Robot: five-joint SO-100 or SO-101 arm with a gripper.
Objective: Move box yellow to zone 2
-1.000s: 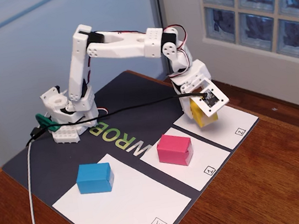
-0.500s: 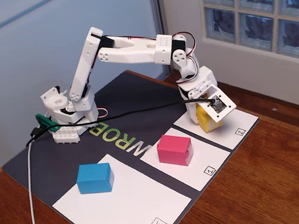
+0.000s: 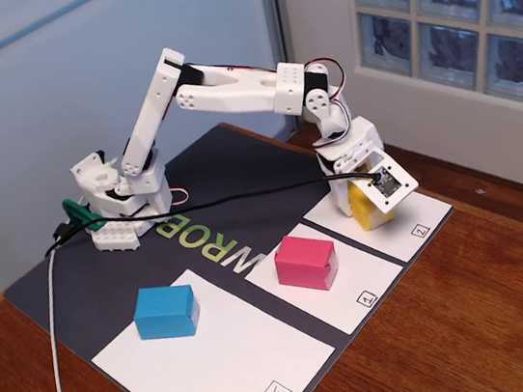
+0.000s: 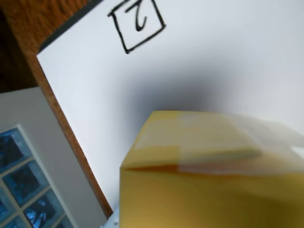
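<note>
The yellow box (image 3: 365, 213) sits in my gripper (image 3: 371, 204), which is shut on it, low over the far half of the zone 2 sheet (image 3: 412, 224). Whether the box touches the paper I cannot tell. In the wrist view the yellow box (image 4: 209, 166) fills the lower half and hides my fingers. Beyond it lies the white zone 2 sheet (image 4: 213, 61), with its boxed "2" (image 4: 137, 21) at the top. The box casts a soft shadow on the paper.
A pink box (image 3: 306, 261) stands on the sheet marked 1 (image 3: 358, 290), left of zone 2. A blue box (image 3: 166, 312) rests on the Home sheet (image 3: 237, 365). A black cable (image 3: 242, 196) crosses the dark mat (image 3: 228, 162). A glass-block window (image 3: 449, 4) is behind.
The arm has stretched out and come down, carrying the yellow box to the right and lower over the zone 2 sheet. The pink and blue boxes have not moved.
</note>
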